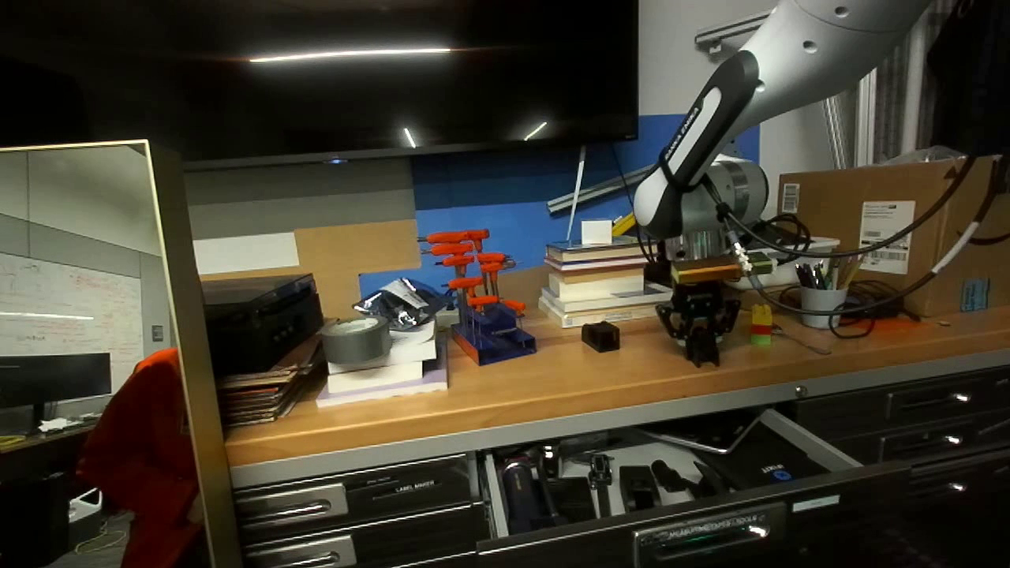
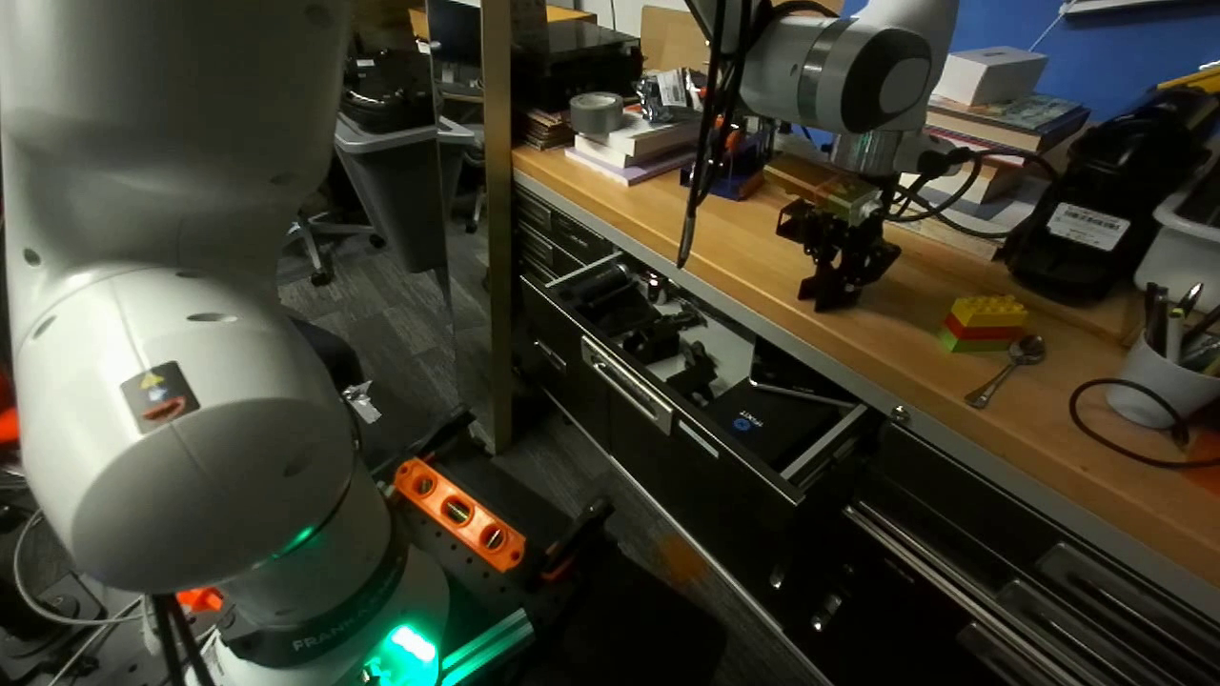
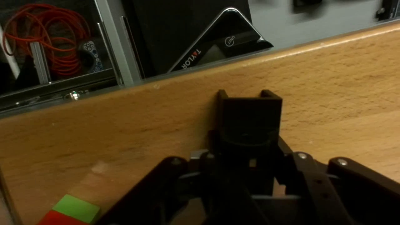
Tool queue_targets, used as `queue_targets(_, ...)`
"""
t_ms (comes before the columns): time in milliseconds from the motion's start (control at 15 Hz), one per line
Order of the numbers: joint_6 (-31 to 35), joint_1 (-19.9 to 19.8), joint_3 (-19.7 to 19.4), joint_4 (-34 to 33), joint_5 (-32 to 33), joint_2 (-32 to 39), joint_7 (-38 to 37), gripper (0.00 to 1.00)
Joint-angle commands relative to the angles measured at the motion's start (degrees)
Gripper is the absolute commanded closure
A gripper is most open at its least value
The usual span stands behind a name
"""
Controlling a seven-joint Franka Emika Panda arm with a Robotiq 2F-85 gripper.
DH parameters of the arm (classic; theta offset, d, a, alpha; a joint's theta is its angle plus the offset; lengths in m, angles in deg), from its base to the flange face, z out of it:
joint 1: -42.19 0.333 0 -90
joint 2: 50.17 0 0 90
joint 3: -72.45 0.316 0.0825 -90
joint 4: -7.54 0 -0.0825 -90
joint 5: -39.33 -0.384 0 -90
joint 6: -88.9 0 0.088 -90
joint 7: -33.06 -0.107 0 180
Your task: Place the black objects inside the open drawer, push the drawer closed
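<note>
The wide dark drawer stands open below the bench, with several black items inside. Its side wall also shows in an exterior view, and part of it shows in the wrist view. A small black block sits on the benchtop; I cannot make it out in the other views. My gripper, also in an exterior view, points down over the benchtop. In the wrist view my gripper is closing on a black two-pronged piece. Whether the piece touches the wood is unclear.
A toy-brick stack, a spoon and a pen cup stand near the gripper. Books, a hex-key rack and a tape roll are along the bench. A tall mirror stands at the bench end.
</note>
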Motion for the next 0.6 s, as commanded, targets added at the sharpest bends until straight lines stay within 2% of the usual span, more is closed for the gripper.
queue_targets(0,-3.94,-0.96,1.14,-2.18,-2.81,0.56,1.71,0.82)
queue_targets(67,-5.15,-1.48,2.03,-1.23,-4.51,-0.36,3.28,0.79)
queue_targets(333,-6.87,-1.23,4.23,5.77,-9.37,-5.57,6.99,0.79)
queue_targets(533,-6.24,-0.32,5.79,13.25,-12.66,-10.61,8.47,0.79)
